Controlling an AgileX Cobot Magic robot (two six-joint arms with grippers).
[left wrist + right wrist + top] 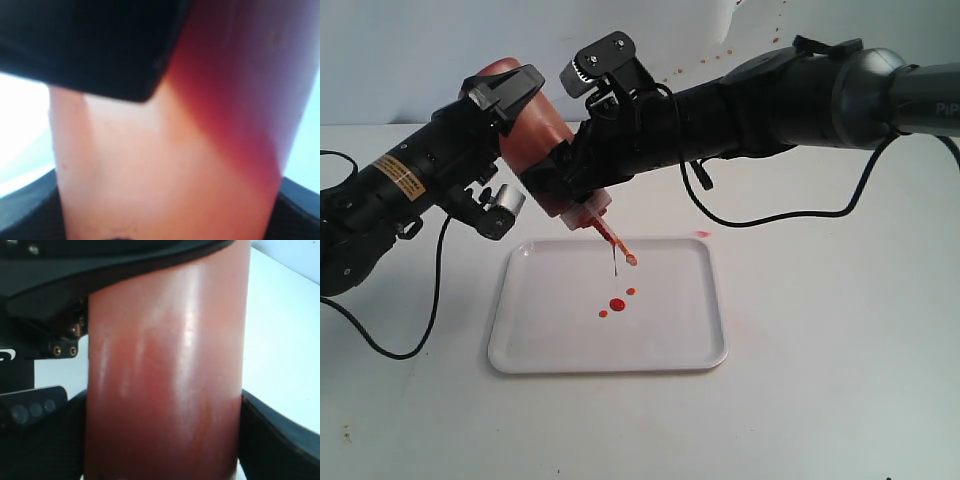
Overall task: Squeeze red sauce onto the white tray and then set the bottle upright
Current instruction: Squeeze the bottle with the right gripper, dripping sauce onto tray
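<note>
The bottle (538, 120) hangs tilted over the rim of the white tray (535, 350), with its nozzle pointing down at the tray. We see the left pincer (520, 140) clamped on its body near the base and the right pincer (582, 130) clamped nearer the nozzle. Red sauce (616, 304) lies on the tray beneath the nozzle as a small blob with drops. The tray sits on the bench (820, 350)
</note>
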